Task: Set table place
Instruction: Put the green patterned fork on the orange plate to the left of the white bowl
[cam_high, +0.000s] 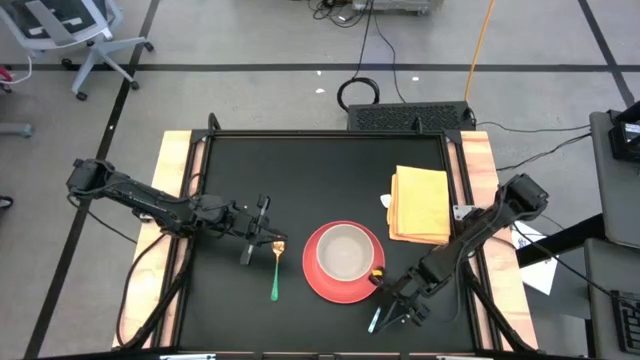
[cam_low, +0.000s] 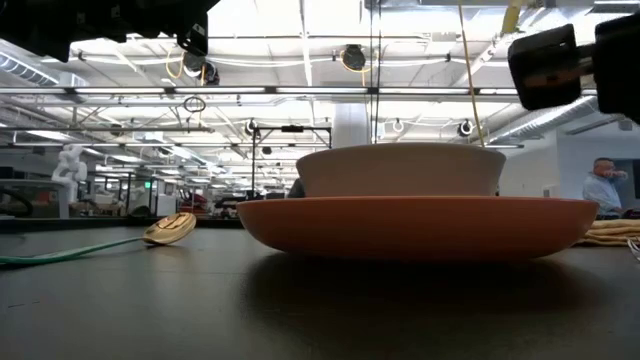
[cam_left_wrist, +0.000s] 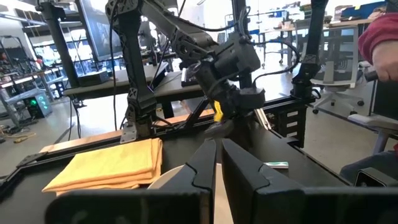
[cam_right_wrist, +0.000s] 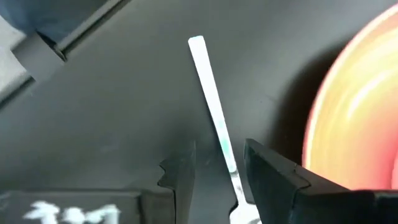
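Black matte surface (cam_high: 230, 300), with a red plate (cam_high: 318, 283) and a pale bowl (cam_high: 345, 250) sitting around 6 o'clock of centre. My right claw (cam_high: 392, 308) hangs at the plate's 4 o'clock, fingers a bit apart around a slim teal-handled utensil (cam_right_wrist: 214, 112), not clamped. My left claw (cam_high: 262, 232) looks nearly closed, holding nothing, just above the green-handled spoon (cam_high: 276, 268). Yellow napkin (cam_high: 420, 205) at 2 o'clock.

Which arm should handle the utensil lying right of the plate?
Right. The right gripper hangs directly over the light-handled utensil, open fingers straddling it, beside the red plate. The left gripper sits across the plate, by the green-handled spoon.
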